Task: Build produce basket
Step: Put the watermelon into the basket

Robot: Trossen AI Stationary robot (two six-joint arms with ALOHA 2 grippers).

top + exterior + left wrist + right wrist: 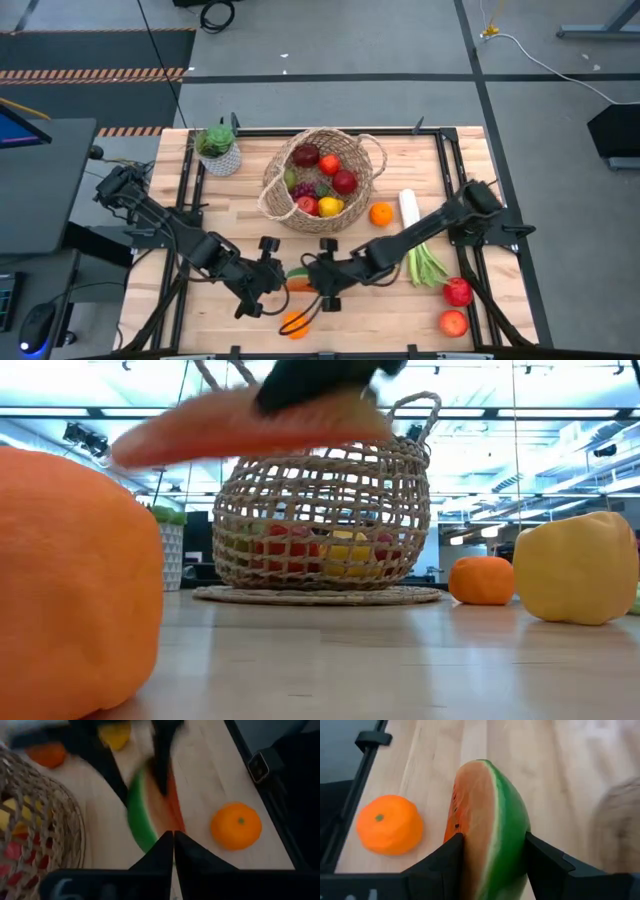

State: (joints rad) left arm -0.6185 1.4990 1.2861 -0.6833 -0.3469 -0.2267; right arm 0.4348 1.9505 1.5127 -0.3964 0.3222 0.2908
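Right gripper (pixel 492 857) is holding the watermelon slice (pixel 487 827) above the table's front edge, heading for the basket (pixel 322 178).

Its fingers are clamping the slice across its thin width, rind on one side, red flesh on the other. Left gripper (pixel 173 851) is sitting pinched shut and empty just beside it, tips pointing at the slice. Basket is lying back toward the table's far side, already carrying several fruits. An orange (pixel 295 322) is resting near the front edge, just below both grippers.
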